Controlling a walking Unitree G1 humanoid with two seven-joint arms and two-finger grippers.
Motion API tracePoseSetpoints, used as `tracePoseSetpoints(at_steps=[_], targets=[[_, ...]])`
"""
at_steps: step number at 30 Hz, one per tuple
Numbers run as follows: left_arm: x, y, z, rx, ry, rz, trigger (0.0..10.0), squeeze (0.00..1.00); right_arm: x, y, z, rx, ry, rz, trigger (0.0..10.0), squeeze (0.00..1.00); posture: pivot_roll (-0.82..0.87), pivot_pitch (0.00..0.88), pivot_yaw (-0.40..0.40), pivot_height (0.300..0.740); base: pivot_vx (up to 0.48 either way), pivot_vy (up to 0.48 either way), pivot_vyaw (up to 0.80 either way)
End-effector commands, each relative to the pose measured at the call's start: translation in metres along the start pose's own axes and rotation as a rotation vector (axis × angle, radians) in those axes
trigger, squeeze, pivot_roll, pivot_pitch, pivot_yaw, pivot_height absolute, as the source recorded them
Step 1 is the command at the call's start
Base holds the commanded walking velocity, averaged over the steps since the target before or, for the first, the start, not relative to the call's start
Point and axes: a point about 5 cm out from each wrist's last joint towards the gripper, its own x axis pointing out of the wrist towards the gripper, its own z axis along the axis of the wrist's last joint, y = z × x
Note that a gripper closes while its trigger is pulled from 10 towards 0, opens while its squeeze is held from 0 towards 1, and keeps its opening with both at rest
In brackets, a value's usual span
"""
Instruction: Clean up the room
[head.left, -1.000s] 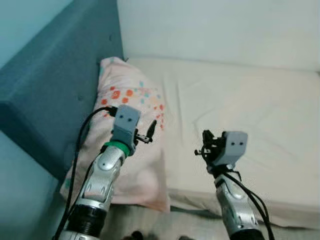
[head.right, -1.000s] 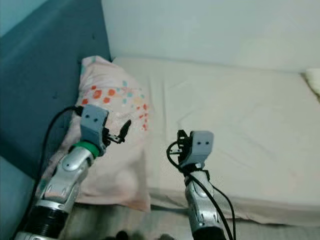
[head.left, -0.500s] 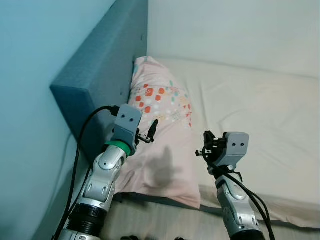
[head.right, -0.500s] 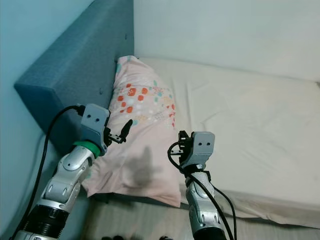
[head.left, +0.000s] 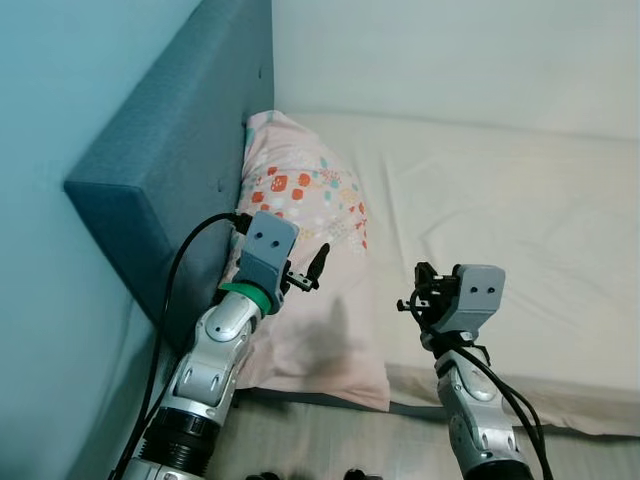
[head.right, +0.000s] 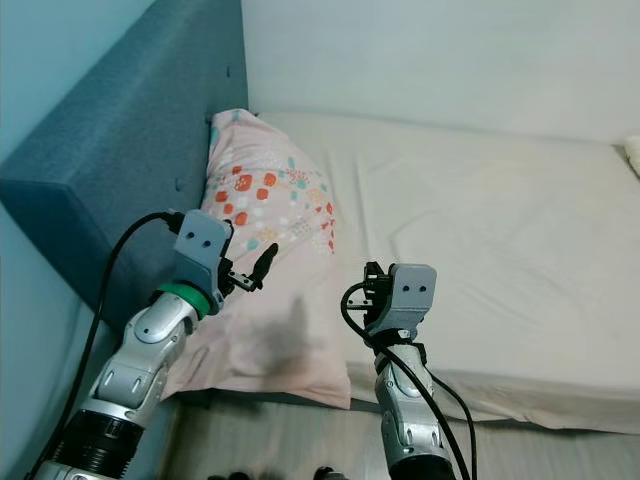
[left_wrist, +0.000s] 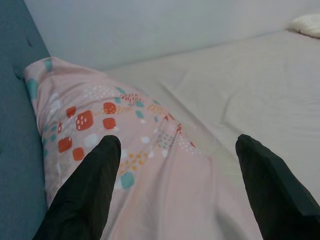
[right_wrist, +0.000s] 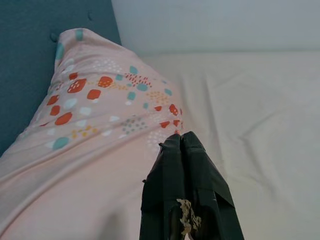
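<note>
A teal upholstered headboard (head.left: 170, 150) ran along the left of the scene, and against it lay a pink pillow (head.left: 300, 250) with red, orange and teal spots, its far end tucked into the corner by the white wall (head.left: 450, 60) and its near end at the mattress edge. The left gripper (head.left: 308, 272) hovered just above the pillow's near half with its two black fingers (left_wrist: 85, 195) spread wide and nothing between them — it touched no fabric. To the right, the right gripper (head.left: 422, 292) hung over the near edge of the bare cream sheet (head.left: 510, 220), beside the pillow, its fingers (right_wrist: 185, 195) pressed together and empty. At the far right a small pale bundle (head.right: 630, 158) lay on the bed. The tidying looked barely under way: the pillow lay lengthwise along the headboard, apparently waiting to be gripped and straightened, and that step had not begun.
</note>
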Motion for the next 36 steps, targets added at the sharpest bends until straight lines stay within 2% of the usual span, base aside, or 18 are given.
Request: tracePoseSetpoints(at_steps=[1, 5, 8, 16, 36], targets=[[-0.002, -0.001, -0.005, -0.005, 0.019, -0.005, 10.0, 0.00, -0.005, -0.001, -0.004, 0.010, 0.013, -0.010, 10.0, 0.00, -0.03, 0.082, 0.020, 0.721, 0.000, 0.000, 0.00], [-0.005, 0.004, -0.012, -0.036, 0.058, 0.012, 10.0, 0.00, -0.004, -0.001, -0.004, 0.011, 0.016, -0.009, 10.0, 0.00, -0.03, 0.082, 0.020, 0.706, 0.000, 0.000, 0.00], [-0.013, 0.012, -0.025, -0.022, 0.114, 0.037, 10.0, 0.00, -0.005, -0.001, -0.004, 0.014, 0.015, -0.006, 10.0, 0.00, -0.02, 0.087, 0.018, 0.691, 0.000, 0.000, 0.00], [-0.022, 0.024, -0.031, -0.032, 0.148, 0.080, 10.0, 0.00, -0.005, -0.001, -0.004, 0.018, 0.016, -0.004, 10.0, 0.00, -0.02, 0.087, 0.018, 0.666, 0.000, 0.000, 0.00], [-0.018, 0.027, -0.025, -0.040, 0.136, 0.095, 10.0, 0.00, -0.003, 0.000, -0.004, 0.017, 0.020, 0.003, 10.0, 0.00, -0.02, 0.087, 0.018, 0.596, 0.000, 0.000, 0.00]])
